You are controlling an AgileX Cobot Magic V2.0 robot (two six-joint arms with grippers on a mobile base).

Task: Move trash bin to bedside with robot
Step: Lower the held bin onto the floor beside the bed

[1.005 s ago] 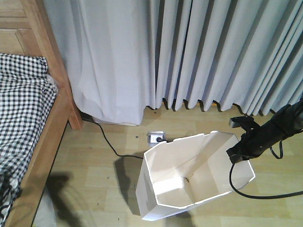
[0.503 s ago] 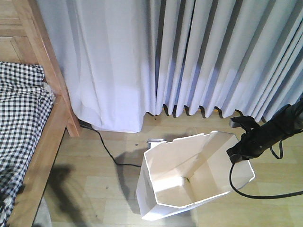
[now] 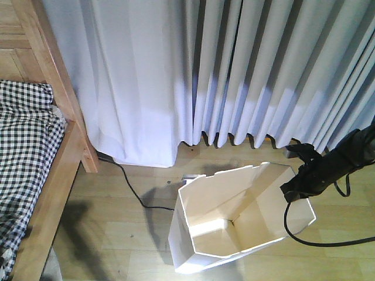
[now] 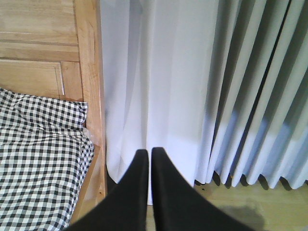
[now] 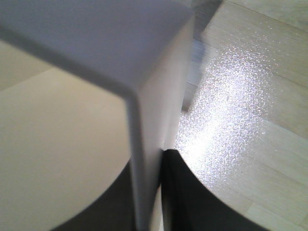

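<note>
The white trash bin (image 3: 217, 234) with an angular rim and cream inside is held above the wooden floor at the lower middle of the front view. My right gripper (image 3: 295, 190) is shut on its right rim; in the right wrist view the bin wall (image 5: 144, 144) runs between the two black fingers (image 5: 185, 192). The bedside shows at the left: a light wooden bed frame (image 3: 64, 158) with black-and-white checked bedding (image 3: 23, 146). My left gripper (image 4: 147, 156) is shut on nothing, facing the curtain beside the bed frame (image 4: 89, 86). A gap of floor lies between bin and bed.
Pale grey curtains (image 3: 234, 70) hang along the whole back wall down to the floor. A black cable (image 3: 132, 190) trails over the floor from under the curtain towards the bin. Another black cable (image 3: 316, 240) loops from my right arm over the bin's right side.
The whole view has shifted: bed, curtain and floor cable slid left and down in the frame. The floor socket behind the bin has gone mostly out of sight. The bin stays held in the same place.
</note>
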